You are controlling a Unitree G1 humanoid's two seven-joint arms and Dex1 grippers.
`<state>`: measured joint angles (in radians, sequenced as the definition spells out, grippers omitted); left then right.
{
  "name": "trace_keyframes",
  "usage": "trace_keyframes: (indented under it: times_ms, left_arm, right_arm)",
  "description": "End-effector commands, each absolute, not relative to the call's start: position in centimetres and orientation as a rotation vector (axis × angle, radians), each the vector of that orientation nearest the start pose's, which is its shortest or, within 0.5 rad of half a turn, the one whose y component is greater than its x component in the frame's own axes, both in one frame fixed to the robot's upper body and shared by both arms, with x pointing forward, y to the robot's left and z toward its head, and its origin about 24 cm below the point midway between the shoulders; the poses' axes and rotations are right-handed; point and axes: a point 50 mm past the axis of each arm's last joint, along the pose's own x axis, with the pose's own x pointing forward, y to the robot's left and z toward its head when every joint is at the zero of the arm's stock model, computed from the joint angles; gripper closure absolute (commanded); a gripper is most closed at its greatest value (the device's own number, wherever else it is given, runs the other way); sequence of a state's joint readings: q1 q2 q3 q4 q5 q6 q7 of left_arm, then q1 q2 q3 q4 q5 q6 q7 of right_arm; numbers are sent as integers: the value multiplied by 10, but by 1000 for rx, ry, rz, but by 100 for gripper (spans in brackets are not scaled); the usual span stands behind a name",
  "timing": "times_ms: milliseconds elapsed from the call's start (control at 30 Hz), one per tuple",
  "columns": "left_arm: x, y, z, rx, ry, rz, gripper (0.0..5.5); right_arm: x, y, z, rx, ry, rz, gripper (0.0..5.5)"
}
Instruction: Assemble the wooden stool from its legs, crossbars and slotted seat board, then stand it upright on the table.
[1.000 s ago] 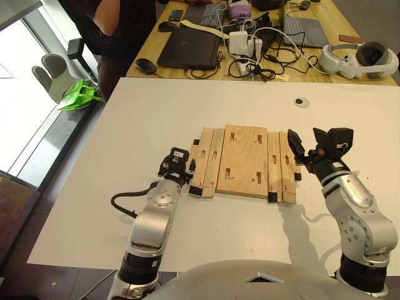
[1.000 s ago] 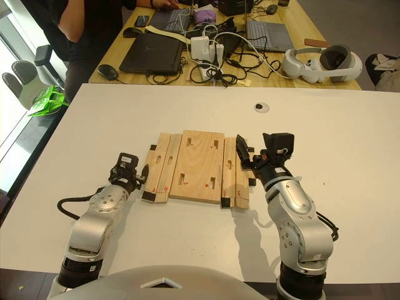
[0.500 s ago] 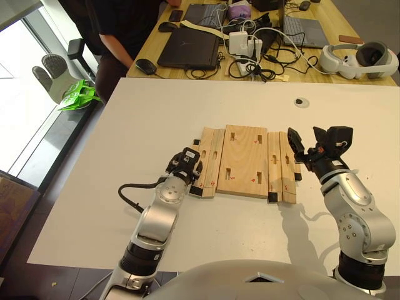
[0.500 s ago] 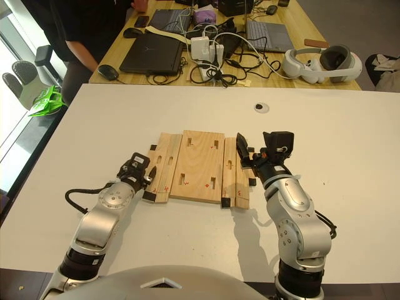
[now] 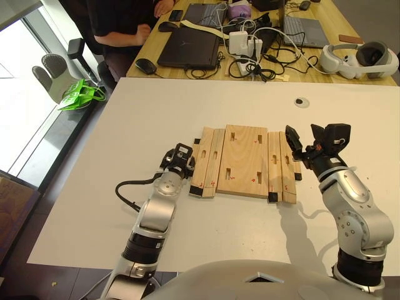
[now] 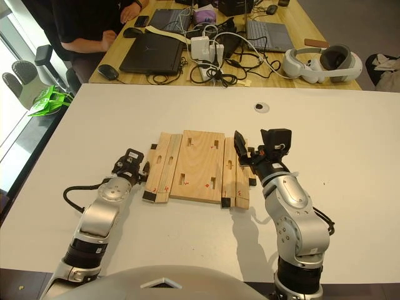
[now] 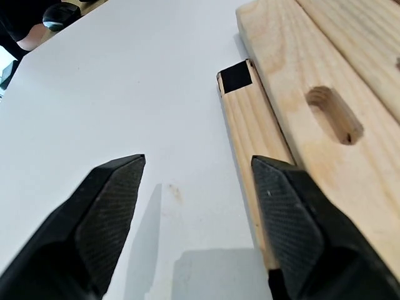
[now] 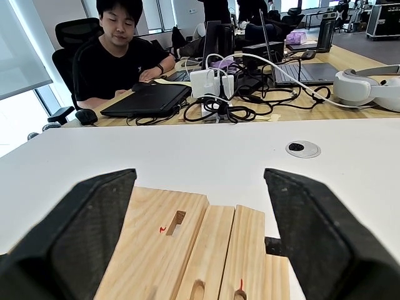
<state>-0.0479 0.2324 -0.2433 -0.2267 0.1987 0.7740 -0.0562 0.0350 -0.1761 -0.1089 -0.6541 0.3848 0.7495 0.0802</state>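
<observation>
The slotted seat board [image 5: 242, 160] lies flat mid-table. Slotted leg and crossbar pieces [image 5: 207, 161] lie flat against its left side, and more pieces [image 5: 281, 165] against its right side. My left gripper [image 5: 182, 154] is low at the left pieces' outer edge and open. In the left wrist view one finger [image 7: 106, 206] is over bare table and the other over the thin black-ended bar [image 7: 247, 119]. My right gripper [image 5: 305, 142] hovers open over the right pieces' outer edge. The right wrist view shows its fingers [image 8: 94, 231] wide apart above the board [image 8: 159, 250].
The white table [image 5: 156, 112] has a small round black insert [image 5: 301, 101] at the back right. Behind it is a wooden desk [image 5: 300, 62] with laptops, cables and a headset. A black cable [image 5: 128, 195] loops beside my left arm.
My left gripper swung right toward the left pieces, then drew back a little to their outer edge. The right gripper barely moved. The wood has not moved.
</observation>
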Motion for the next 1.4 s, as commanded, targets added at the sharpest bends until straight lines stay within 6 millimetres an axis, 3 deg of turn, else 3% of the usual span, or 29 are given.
trace_keyframes:
  times_ms: [33,367,500,667,1067,1267,1333,1400]
  left_arm:
    - [245,137,30,476,495,-185,231]
    - [242,123,36,536,448,-259,231]
    - [240,134,25,453,567,-195,231]
    - [234,138,9,226,756,-166,231]
    - [236,148,7,148,858,-248,408]
    - [254,176,35,328,676,-120,420]
    - [263,191,62,458,492,-21,420]
    - [270,193,95,522,278,12,420]
  right_arm:
    - [227,-170,119,118,125,204,167]
    - [229,-170,120,117,123,207,167]
    - [230,-170,120,117,120,207,167]
    - [232,-168,122,123,115,211,167]
    - [237,-164,129,141,92,214,167]
    - [242,-160,133,229,103,253,167]
    - [245,-157,134,405,138,313,167]
    - [245,-152,139,581,156,417,167]
